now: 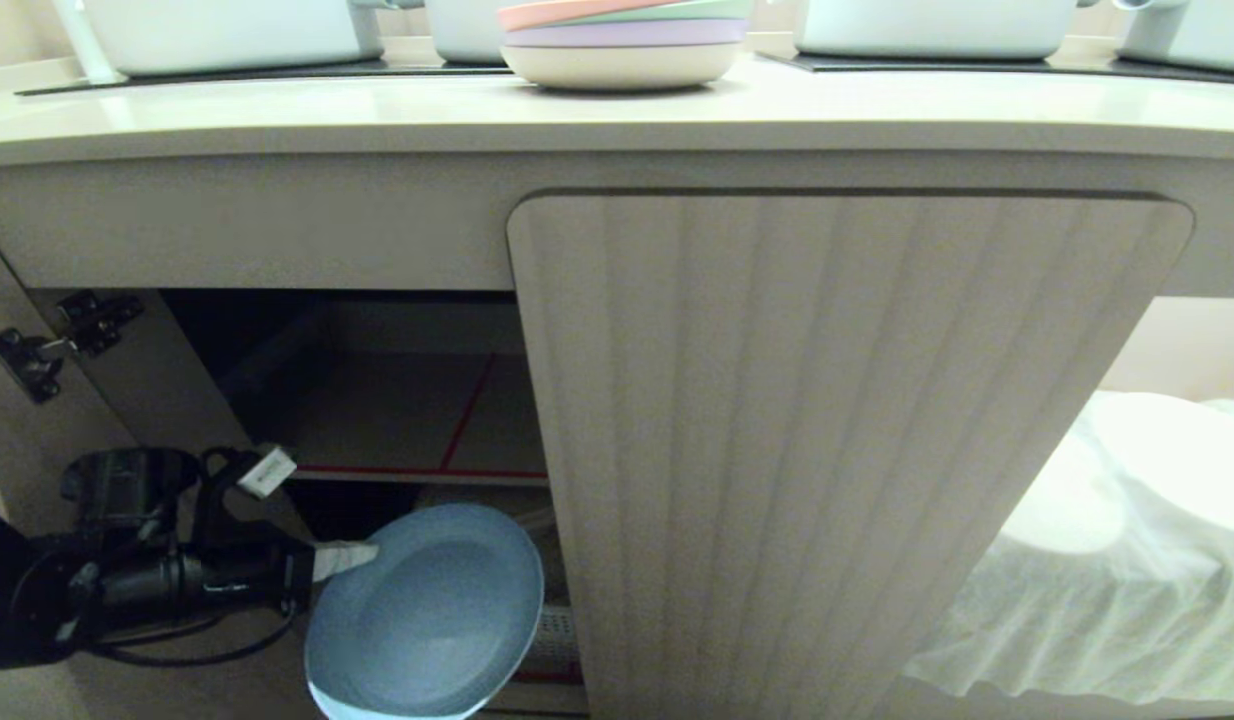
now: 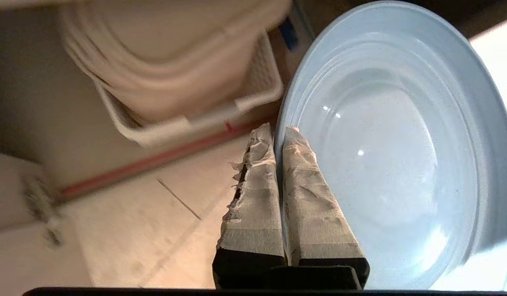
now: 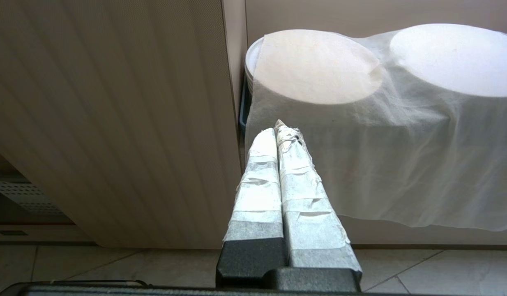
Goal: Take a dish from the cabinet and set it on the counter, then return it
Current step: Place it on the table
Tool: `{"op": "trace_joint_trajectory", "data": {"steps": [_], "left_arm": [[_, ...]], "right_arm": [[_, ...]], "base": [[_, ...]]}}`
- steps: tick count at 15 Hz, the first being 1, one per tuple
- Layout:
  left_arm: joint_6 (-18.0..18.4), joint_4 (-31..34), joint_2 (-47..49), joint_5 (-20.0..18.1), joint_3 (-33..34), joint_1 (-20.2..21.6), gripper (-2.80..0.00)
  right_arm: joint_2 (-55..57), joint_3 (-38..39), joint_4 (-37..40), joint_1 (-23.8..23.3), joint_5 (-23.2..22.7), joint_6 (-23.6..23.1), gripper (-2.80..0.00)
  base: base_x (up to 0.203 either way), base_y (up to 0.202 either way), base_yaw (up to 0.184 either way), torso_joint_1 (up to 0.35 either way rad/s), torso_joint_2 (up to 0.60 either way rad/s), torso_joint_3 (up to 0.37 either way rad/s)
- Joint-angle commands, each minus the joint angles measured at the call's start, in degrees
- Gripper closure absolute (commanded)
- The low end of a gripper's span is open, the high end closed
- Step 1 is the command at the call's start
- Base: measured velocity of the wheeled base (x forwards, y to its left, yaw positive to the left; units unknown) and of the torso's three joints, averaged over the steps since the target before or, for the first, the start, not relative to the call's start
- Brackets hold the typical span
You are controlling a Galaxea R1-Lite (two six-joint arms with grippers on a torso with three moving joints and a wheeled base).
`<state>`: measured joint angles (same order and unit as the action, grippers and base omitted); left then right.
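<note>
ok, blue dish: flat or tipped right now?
Tipped. The dish hangs on edge, its face toward the head camera, rim pinched by the left gripper in front of the open cabinet.

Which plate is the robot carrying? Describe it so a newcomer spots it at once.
Start at the cabinet under the counter and look to its open left bay. Low in front of that opening, the left gripper pinches the rim of the dish, tilted on edge. It is single and plain blue, unlike the pink-topped pastel stack up on the counter.
</note>
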<state>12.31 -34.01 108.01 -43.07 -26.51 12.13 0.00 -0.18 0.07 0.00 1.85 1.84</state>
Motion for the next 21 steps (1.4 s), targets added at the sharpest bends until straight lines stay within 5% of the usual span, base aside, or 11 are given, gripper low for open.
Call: {"op": "trace_joint_trajectory", "data": {"steps": [1, 21], "left_arm": [[-0.1, -0.2, -1.1, -0.2, 2.4, 0.1, 0.0], [0.2, -3.4, -4.0, -0.1, 13.0, 1.4, 0.0]], "right_arm": [[0.0, 0.0, 0.0, 0.0, 0.0, 0.0, 0.0], [0.0, 0.0, 0.0, 0.1, 0.0, 0.0, 0.0]], "base": [[0.0, 0.0, 0.0, 0.0, 0.0, 0.0], [0.0, 0.0, 0.0, 0.0, 0.0, 0.0]]}}
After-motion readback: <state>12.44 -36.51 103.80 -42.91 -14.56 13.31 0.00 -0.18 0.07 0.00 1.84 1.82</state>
